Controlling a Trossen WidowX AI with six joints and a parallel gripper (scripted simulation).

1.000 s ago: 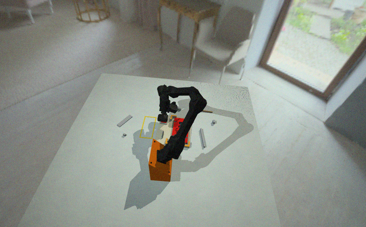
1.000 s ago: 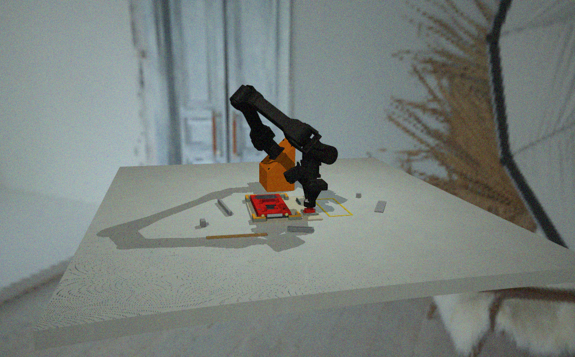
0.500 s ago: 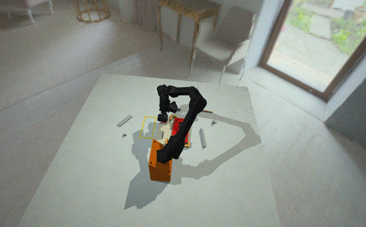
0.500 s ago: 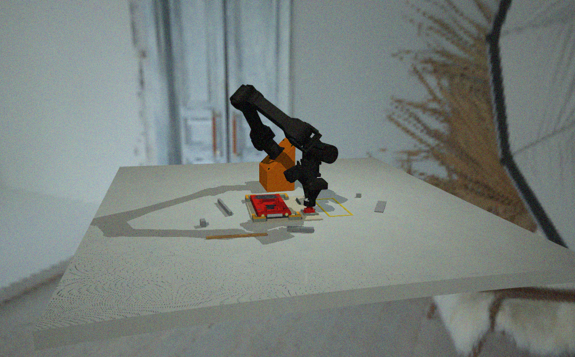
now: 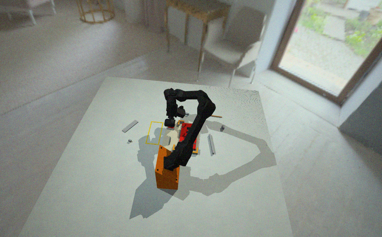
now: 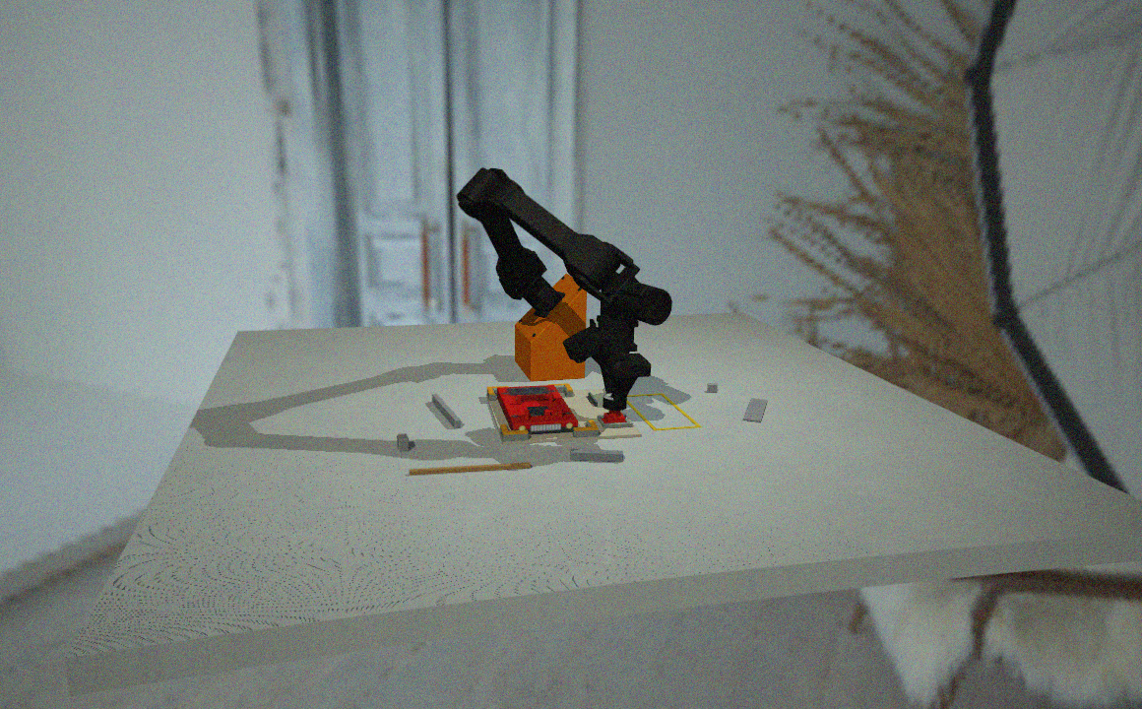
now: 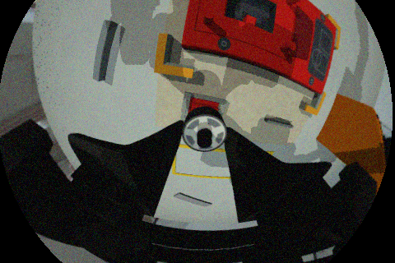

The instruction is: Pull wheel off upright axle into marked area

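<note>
From the top view, the black arm [image 5: 196,118] bends over the table [image 5: 98,182] and its gripper [image 5: 169,123] points down next to the red chassis [image 5: 186,132], just beside the yellow marked area [image 5: 154,132]; the wheel is hidden under the gripper here. In the exterior view, the gripper [image 6: 616,404] stands upright over a small red base [image 6: 615,418], between the red chassis [image 6: 536,407] and the marked area [image 6: 663,412]. In the wrist view, the two dark fingers are closed partway on the wheel [image 7: 204,133], one at each side of it, touching. The wheel sits above its red base, outside the yellow outline [image 7: 200,171].
</note>
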